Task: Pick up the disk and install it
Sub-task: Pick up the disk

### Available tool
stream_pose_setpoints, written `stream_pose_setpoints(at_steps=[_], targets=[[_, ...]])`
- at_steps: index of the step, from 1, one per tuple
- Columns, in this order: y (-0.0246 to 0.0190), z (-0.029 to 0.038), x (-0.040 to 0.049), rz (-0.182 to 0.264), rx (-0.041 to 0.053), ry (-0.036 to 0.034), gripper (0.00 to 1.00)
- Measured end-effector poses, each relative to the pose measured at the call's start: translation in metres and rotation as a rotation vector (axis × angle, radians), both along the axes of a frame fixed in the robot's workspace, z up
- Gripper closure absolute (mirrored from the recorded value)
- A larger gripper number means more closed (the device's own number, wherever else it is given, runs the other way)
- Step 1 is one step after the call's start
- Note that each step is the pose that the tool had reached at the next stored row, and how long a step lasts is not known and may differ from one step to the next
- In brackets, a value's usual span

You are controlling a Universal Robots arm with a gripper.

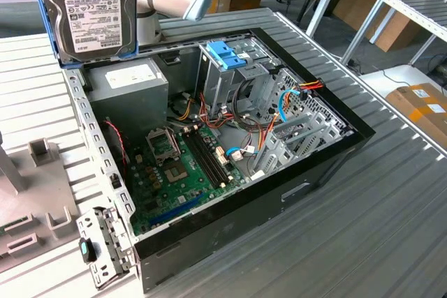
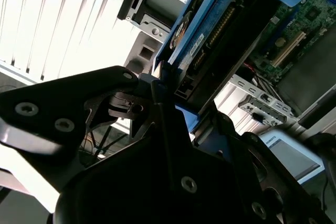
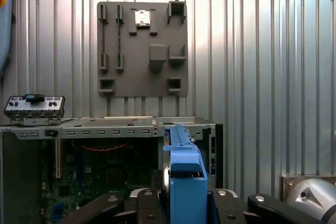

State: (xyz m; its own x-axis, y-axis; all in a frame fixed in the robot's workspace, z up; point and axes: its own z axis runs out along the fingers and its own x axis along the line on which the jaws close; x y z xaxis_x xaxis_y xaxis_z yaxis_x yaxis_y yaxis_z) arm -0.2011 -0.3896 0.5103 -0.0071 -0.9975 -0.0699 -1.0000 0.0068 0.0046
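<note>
Between the fingers (image 3: pixel 144 203), which are clamped on its blue bracket, the disk (image 1: pixel 94 8) hangs upright. Below the fingers lies the open computer case (image 1: pixel 279 204) on the ribbed metal surface (image 1: pixel 391 242).

The case (image 1: pixel 230 225) lies open on top, so the way down into it is free. The disk (image 1: pixel 91 12) hangs above its rim, over the power-supply box (image 1: pixel 129 83). Inside, the drive cage (image 1: pixel 222 82) with its blue latch (image 1: pixel 227 54) stands tall, and loose cables (image 1: pixel 209 113) crowd the gap beside it. The circuit board (image 1: pixel 174 172) lies low and flat.
</note>
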Motion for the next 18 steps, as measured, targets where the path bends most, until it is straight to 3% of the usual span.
stream_pose_setpoints(at_steps=[9, 18], targets=[[-0.0056, -0.0016, 0.0076, 0.000, 0.0000, 0.0000, 0.63], [-0.0080, -0.0025, 0.0135, 0.000, 0.0000, 0.0001, 0.63]])
